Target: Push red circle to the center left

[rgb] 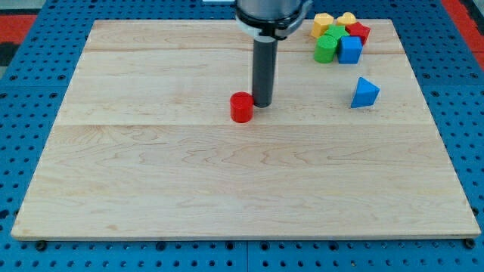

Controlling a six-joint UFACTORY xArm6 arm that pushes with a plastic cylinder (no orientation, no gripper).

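The red circle [241, 107] is a short red cylinder standing on the wooden board [151, 174], a little above the board's middle. My tip [262, 103] is at the lower end of the dark rod, right beside the red circle on its right side, touching it or nearly so. The rod rises straight up to the arm's body at the view's top.
A blue triangle block [364, 92] lies alone at the right. A cluster sits at the top right corner: a blue cube [349, 50], two green blocks [327, 47], a red block [358, 31] and two yellow blocks [323, 23]. Blue pegboard surrounds the board.
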